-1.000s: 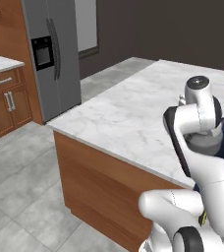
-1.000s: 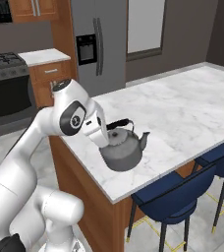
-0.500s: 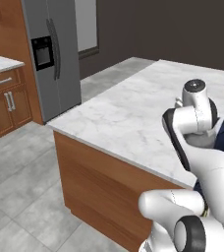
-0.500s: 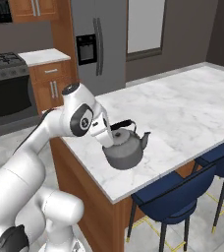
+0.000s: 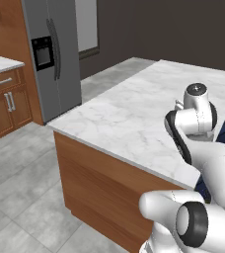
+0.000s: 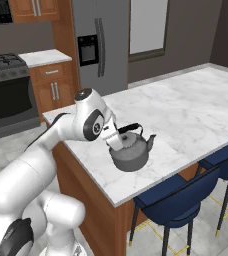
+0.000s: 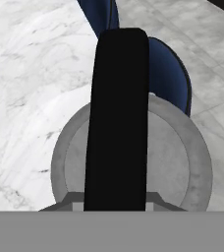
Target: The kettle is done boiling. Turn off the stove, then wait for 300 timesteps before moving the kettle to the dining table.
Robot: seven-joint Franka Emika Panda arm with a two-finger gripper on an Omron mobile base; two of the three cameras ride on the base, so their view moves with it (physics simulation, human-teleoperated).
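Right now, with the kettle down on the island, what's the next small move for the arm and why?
Probably lift the end effector straight up, once it has let go. The kettle already rests upright on the dining table, near the edge above the blue stools, and its black handle runs right under the hand. The fingers are hidden, so release can't be confirmed.

I see a kitchen with a pale grey tiled floor [image 5: 20, 197] and dark grey-brown walls [image 5: 173, 29]. A steel double-door fridge [image 6: 98, 45] stands against the far side, with a bright window [image 6: 147, 25] just beside it. Brown wood cabinets [image 6: 53, 87] with a white counter top sit on its other side. Navy blue stools [image 6: 178, 202] on thin dark legs stand on the tiles.
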